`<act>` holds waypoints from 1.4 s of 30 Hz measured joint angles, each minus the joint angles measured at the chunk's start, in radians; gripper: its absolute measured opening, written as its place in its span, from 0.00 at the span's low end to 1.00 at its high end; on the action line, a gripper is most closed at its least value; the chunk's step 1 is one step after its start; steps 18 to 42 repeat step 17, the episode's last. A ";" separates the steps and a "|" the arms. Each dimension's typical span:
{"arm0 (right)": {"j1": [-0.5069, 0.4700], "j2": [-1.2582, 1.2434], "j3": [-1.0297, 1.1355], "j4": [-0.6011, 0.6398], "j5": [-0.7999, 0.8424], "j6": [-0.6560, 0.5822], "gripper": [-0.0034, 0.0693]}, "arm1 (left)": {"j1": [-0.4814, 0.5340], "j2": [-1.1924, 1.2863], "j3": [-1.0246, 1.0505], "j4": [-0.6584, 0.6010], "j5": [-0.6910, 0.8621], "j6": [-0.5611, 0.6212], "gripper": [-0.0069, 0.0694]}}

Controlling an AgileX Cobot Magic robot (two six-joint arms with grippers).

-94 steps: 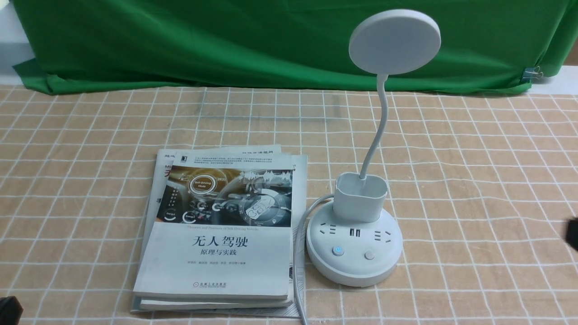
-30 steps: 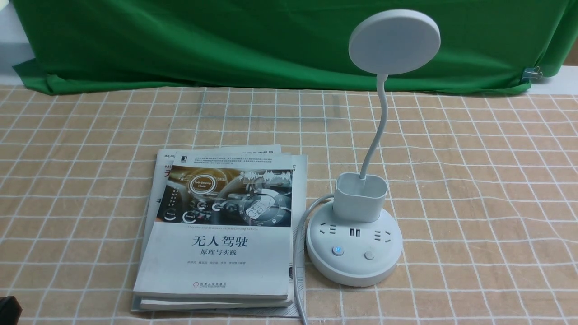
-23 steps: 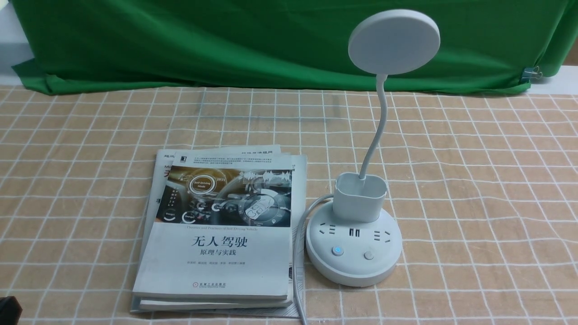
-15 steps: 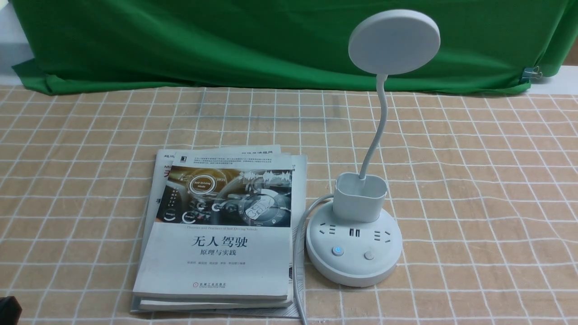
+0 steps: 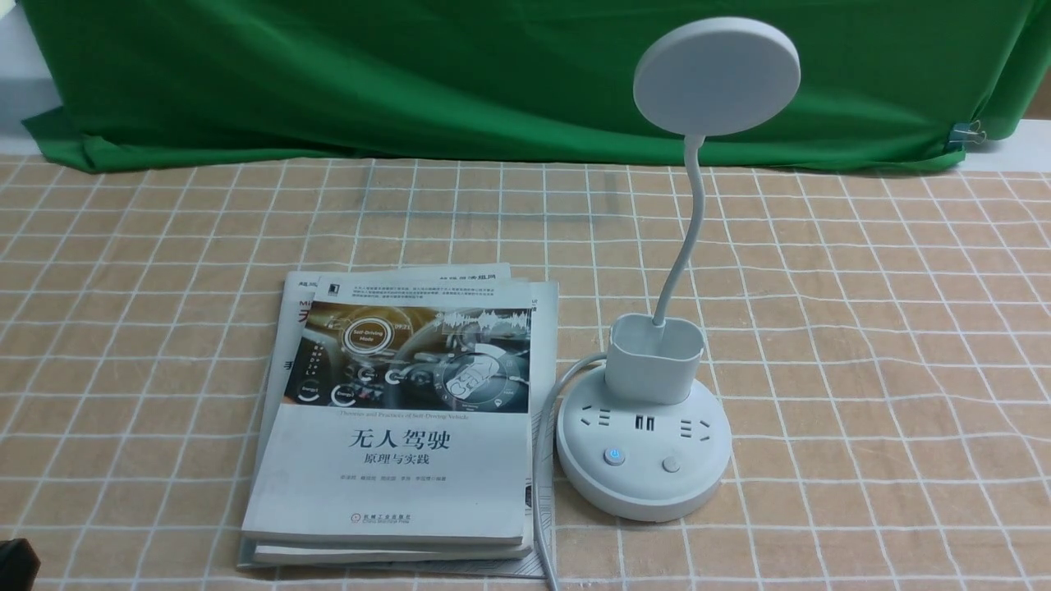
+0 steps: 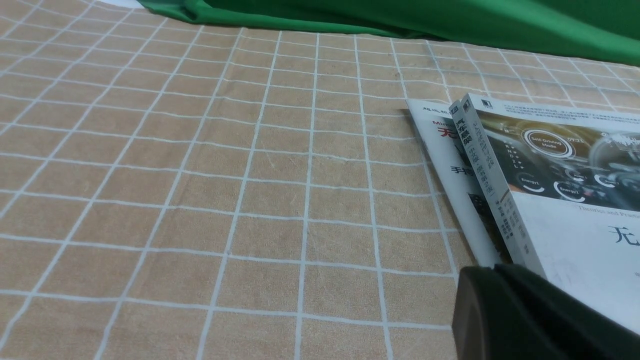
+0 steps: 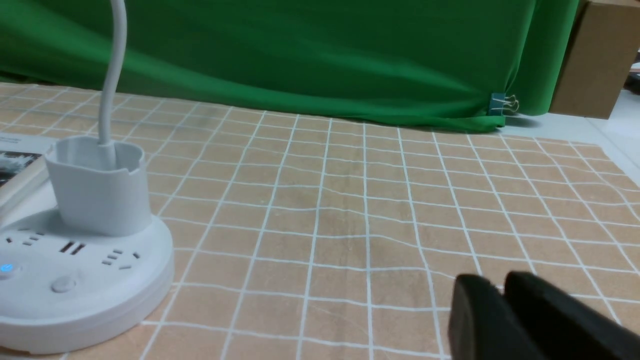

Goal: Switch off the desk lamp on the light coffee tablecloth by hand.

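While both black robot grippers sit low and pulled back, the white desk lamp with its flat round disc head [image 5: 717, 75] stands untouched on the tan grid-lined tablecloth [image 5: 887, 328].

The left gripper [image 6: 500, 272] hovers low well to the left of a stack of white paperback books [image 6: 565, 200], its fingers pressed together. The right gripper [image 7: 502, 285] also shows its fingers together, low over bare cloth; the lamp's round base lies well off to the jaws' side, one button glowing blue [image 5: 613, 455], green backdrop cloth [image 5: 410, 74] beyond.
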 joint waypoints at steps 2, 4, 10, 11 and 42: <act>0.000 0.000 0.000 0.000 0.000 -0.001 0.18 | 0.000 0.000 0.000 0.000 0.000 0.000 0.10; 0.000 0.000 0.000 0.000 0.000 -0.001 0.18 | 0.000 0.000 0.000 0.000 0.000 0.000 0.10; 0.000 0.000 0.000 0.000 0.000 -0.001 0.19 | 0.000 0.000 0.000 0.000 0.000 0.000 0.10; 0.000 0.000 0.000 0.000 0.000 -0.001 0.20 | 0.000 0.000 0.000 0.000 0.000 0.000 0.10; 0.000 0.000 0.000 0.000 0.000 -0.001 0.22 | 0.000 0.000 0.000 0.000 0.000 0.000 0.10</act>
